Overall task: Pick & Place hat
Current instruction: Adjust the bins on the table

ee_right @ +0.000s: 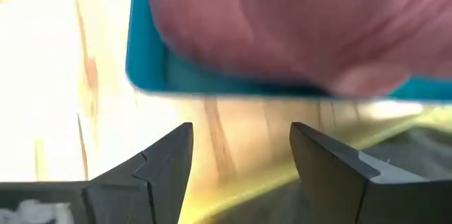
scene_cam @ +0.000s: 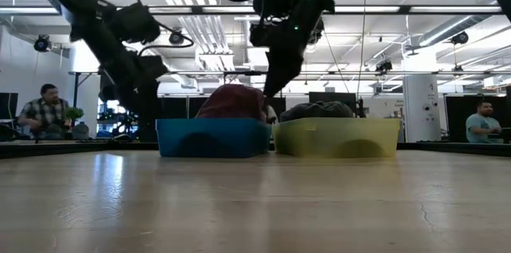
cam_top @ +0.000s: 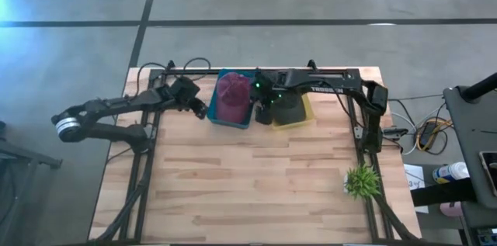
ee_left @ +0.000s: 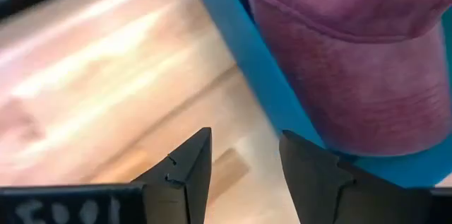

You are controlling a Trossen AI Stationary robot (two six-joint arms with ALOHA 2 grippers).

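Wooden table [cam_top: 256, 176] — maroon hat [cam_top: 232, 95] binned.

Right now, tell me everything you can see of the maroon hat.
The maroon hat is a soft cap of faded, washed-looking fabric with a visible seam near its edge. It sits domed inside the blue bin, rising above the rim. Neither tool grips it: the left tool hangs just outside the bin, open.

Bright overhead ceiling strips; glare on tabletop [scene_cam: 239, 205]; arms backlit, nearly silhouetted; hat [ee_right: 296, 19] beyond right claw [ee_right: 240, 164] blurred, perhaps motion.
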